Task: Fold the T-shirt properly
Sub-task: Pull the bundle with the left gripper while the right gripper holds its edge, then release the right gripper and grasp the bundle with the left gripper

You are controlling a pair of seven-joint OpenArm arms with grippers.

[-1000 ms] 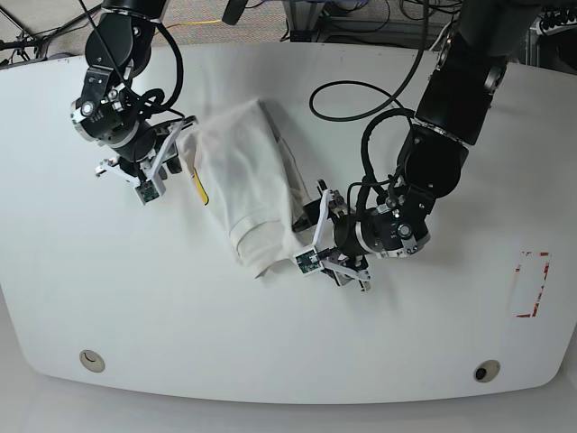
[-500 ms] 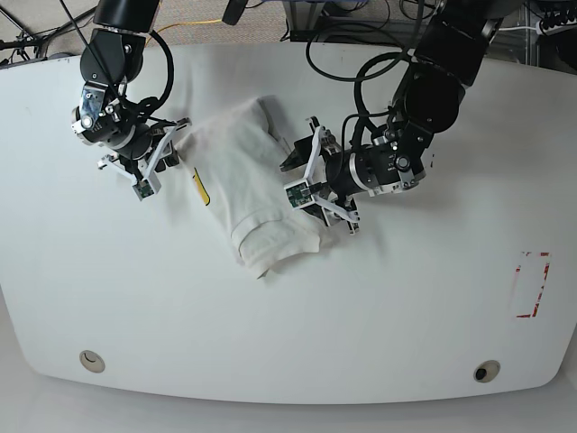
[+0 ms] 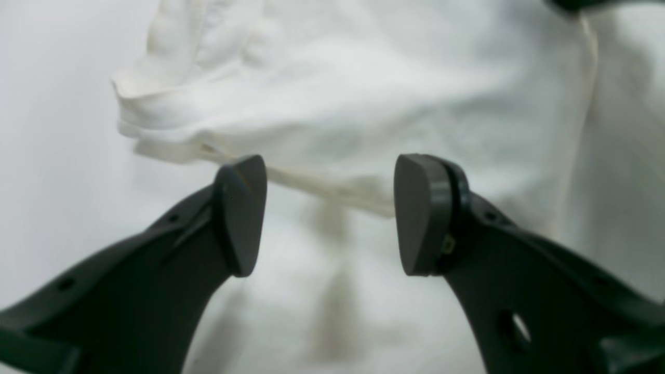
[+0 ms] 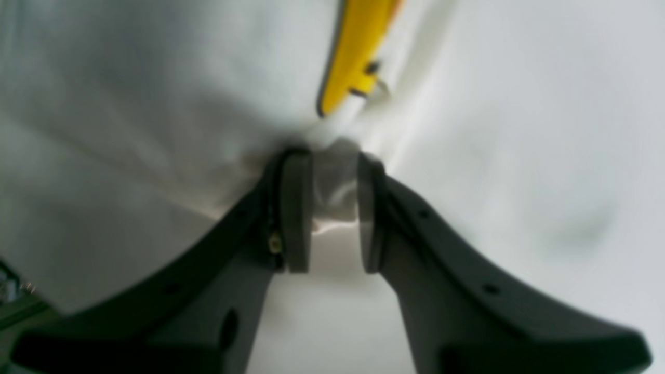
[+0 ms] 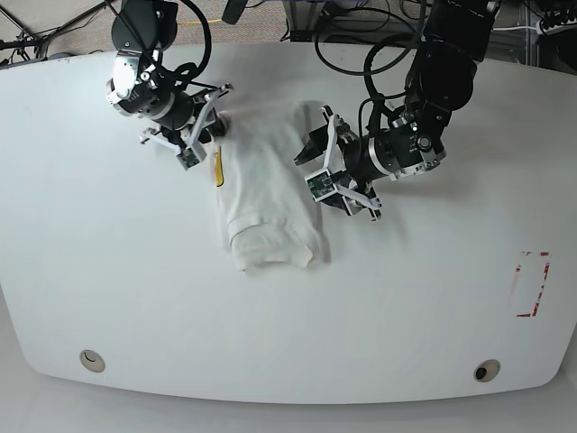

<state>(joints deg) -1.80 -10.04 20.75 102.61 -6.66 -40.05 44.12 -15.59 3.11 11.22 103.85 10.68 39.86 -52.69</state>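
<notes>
T-shirt (image 5: 266,194) — in right gripper (image 4: 322,218)

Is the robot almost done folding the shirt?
Partly. The T-shirt is already a narrow folded strip on the table. The right gripper pinches its edge, and the left gripper is open beside it. It looks like folding it shorter remains.

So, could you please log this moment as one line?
T-shirt: partly folded on table | right gripper: pinching shirt edge | left gripper: open, empty, beside shirt
</notes>
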